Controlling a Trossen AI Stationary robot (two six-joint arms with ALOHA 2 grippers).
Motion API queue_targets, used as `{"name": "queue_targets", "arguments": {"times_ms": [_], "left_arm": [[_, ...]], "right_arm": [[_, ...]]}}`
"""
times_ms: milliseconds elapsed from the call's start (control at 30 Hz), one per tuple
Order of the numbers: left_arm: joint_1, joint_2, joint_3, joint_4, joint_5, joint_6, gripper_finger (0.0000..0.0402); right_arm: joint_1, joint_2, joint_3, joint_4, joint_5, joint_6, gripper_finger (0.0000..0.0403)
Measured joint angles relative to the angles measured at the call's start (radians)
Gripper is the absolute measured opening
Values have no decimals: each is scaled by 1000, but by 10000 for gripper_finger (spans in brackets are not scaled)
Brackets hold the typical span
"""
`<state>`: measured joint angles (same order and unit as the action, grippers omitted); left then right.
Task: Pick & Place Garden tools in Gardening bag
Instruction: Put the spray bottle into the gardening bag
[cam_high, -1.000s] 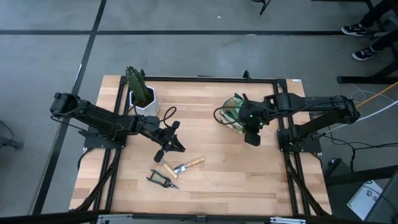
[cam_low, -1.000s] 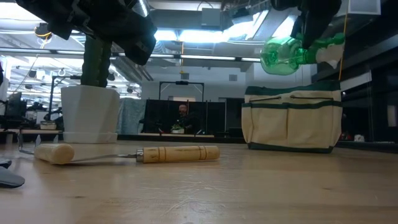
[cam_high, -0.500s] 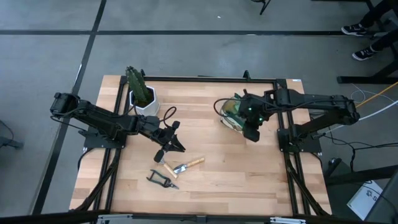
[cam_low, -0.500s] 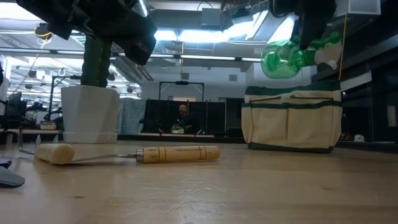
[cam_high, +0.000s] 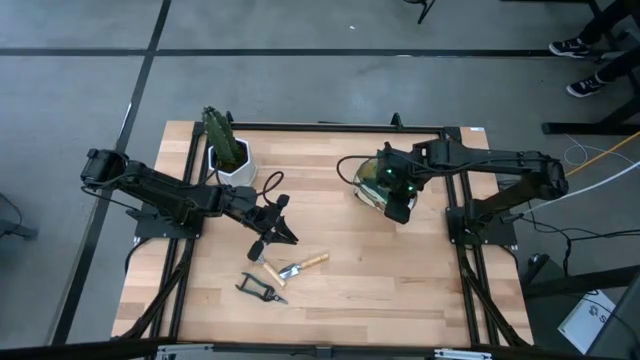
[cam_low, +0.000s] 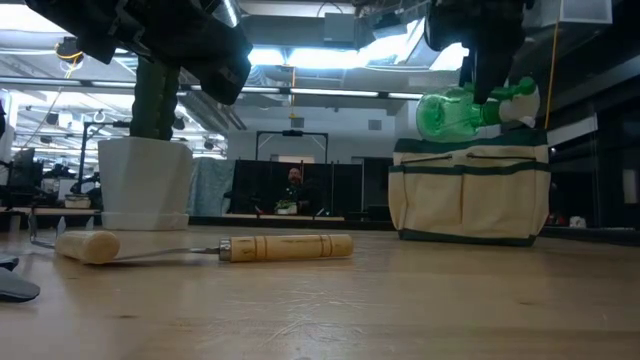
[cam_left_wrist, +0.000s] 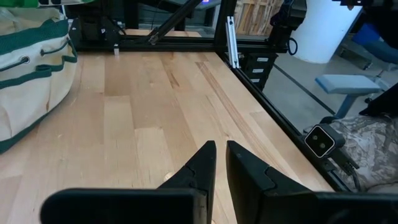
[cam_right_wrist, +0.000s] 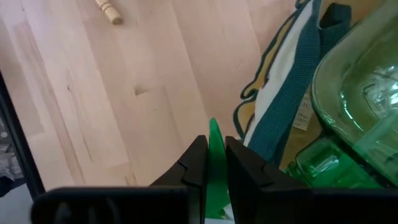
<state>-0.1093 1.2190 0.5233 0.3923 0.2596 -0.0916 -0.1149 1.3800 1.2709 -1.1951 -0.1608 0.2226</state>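
My right gripper (cam_high: 393, 196) is shut on the green plastic spray bottle (cam_low: 458, 112), which hangs just above the open top of the tan gardening bag with green trim (cam_low: 470, 192). The bag also shows in the high view (cam_high: 368, 187). My left gripper (cam_high: 278, 234) hovers shut and empty above the table's middle. In its wrist view (cam_left_wrist: 221, 163) there is only bare wood under it. The wooden-handled trowel (cam_high: 303, 265), the wooden-handled claw rake (cam_high: 266, 268) and the black-handled pruning shears (cam_high: 260, 289) lie flat on the table near the left gripper. My right gripper pinches a thin green part of the bottle's spray head (cam_right_wrist: 214, 138) between its two fingers. The fingers come from above, pointing down (cam_low: 487, 80). The bottle lies about level on its side, lifted clear, its round body (cam_low: 445, 114) sticking out over the bag's top edge.
A white pot with a green cactus-like plant (cam_high: 229, 156) stands at the far left of the table. A black frame (cam_high: 320, 128) runs round the table's edges. Bare wood lies between the tools and the bag. A person (cam_low: 294, 185) sits far behind the table.
My right gripper has gone down and a little toward the table's left and far edges, carrying the spray bottle from well above the bag to just over its open top. The bottle stays about level.
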Motion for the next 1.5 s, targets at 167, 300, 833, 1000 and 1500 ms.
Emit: {"name": "queue_targets", "arguments": {"times_ms": [167,300,833,1000,1500], "left_arm": [[0,0,0,0,0,0,31],[0,0,0,0,0,0,31],[0,0,0,0,0,0,31],[0,0,0,0,0,0,31],[0,0,0,0,0,0,31]], "right_arm": [[-11,0,0,-13,15,0,46],[-11,0,0,-14,70,0,53],[-11,0,0,-24,82,3,58],[-11,0,0,-32,81,24,58],[-11,0,0,-28,79,50,125]]}}
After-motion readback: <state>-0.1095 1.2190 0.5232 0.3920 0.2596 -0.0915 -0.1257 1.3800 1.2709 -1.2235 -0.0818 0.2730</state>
